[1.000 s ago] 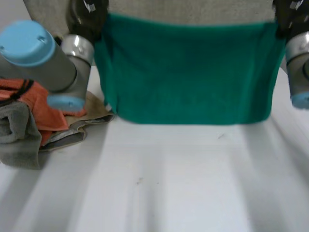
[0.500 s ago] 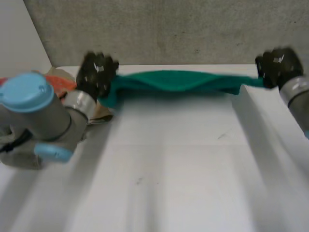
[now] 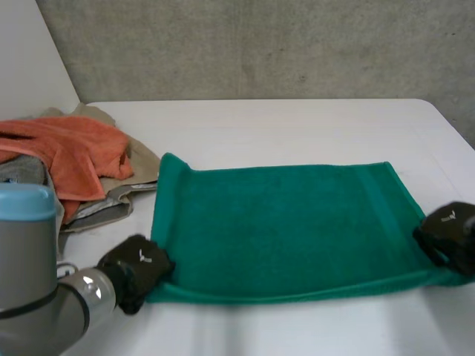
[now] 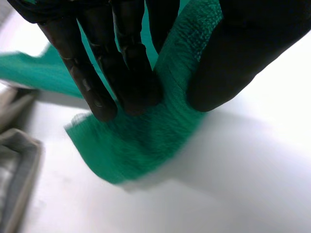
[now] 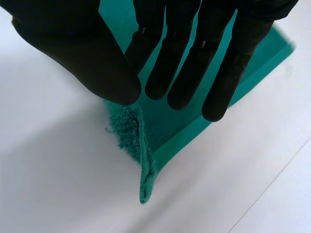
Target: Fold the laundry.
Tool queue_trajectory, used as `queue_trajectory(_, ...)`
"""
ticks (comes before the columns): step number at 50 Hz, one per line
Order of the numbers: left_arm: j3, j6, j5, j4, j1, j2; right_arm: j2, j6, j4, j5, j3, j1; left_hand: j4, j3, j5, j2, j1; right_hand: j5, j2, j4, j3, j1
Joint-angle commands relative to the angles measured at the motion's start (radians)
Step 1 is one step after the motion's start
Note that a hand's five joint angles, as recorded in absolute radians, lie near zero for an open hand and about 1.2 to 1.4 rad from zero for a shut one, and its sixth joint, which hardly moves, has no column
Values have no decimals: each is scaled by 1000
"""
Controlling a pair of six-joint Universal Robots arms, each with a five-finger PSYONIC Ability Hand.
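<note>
**Op:** Grip status?

**Me:** Left hand (image 4: pixel 131 73): straight fingers (image 4: pixel 92 92) and the thumb are pinching the green towel (image 3: pixel 282 230) at its 7 o'clock corner. Right hand (image 5: pixel 82 53): same pinch, on the 4 o'clock corner. The towel is spread flat mid-table (image 3: pixel 297 126), with both held corners low at the near edge.

**Op:** What can go wrong from here?

**Me:** Three things, by my read.
1. The right pinch has only a thin strip of hem, and the corner tip hangs free below the fingertips. A quick lift could pull it out and drop that side.
2. The near edge looks rolled under. With no tension between my hands, that roll gets folded in.
3. The towel's 10 o'clock corner sits just beside the beige cloth (image 3: pixel 137 167) in the pile, with the orange cloth (image 3: pixel 70 152) on top. A drag toward 9 o'clock could snag it.
</note>
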Motion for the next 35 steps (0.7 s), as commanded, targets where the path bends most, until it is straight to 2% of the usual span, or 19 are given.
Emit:
queue_trajectory(1, 212, -39, -62, 195, 13, -156, 126, 242, -251, 10, -116, 100, 194, 203, 243, 198, 241, 197, 223, 200, 208, 276)
queue_trajectory(9, 477, -94, -159, 365, -13, -343, 292, 344, -489, 114, -272, 183, 194, 203, 243, 198, 241, 197, 223, 200, 208, 276)
queue_trajectory(15, 635, -93, -174, 477, -19, -478, 397, 379, -704, 170, -351, 233, 194, 203, 243, 198, 241, 197, 223, 200, 208, 276)
queue_trajectory(21, 811, -76, -195, 476, -34, -642, 531, 377, -892, 211, -457, 273, 194, 203, 243, 198, 241, 197, 223, 200, 208, 276)
queue_trajectory(28, 928, -54, -226, 482, -43, -734, 657, 371, -948, 234, -566, 304, 194, 203, 243, 198, 241, 197, 223, 200, 208, 276)
queue_trajectory(29, 947, -57, -223, 488, -48, -747, 679, 373, -963, 242, -588, 308, 37, 47, 86, 42, 84, 167, 193, 170, 178, 247)
queue_trajectory(30, 953, -59, -222, 490, -49, -751, 690, 373, -974, 248, -599, 309, -136, -126, -87, -131, -89, -194, -168, -191, -182, -114)
queue_trajectory(31, 958, -57, -219, 491, -54, -753, 699, 373, -982, 256, -607, 312, -385, -375, -336, -380, -337, -520, -494, -517, -509, -440)
queue_trajectory(32, 959, -53, -219, 491, -57, -756, 707, 373, -992, 263, -618, 312, -684, -674, -635, -679, -636, -965, -939, -962, -954, -885)
queue_trajectory(33, 956, -50, -223, 491, -68, -753, 714, 371, -1011, 282, -630, 319, -1028, -1018, -979, -1024, -981, -1025, -999, -1022, -1014, -945)
queue_trajectory(35, 945, -47, -232, 491, -80, -741, 708, 376, -1020, 296, -633, 324, -1028, -1018, -979, -1024, -981, -1025, -999, -1022, -1014, -945)
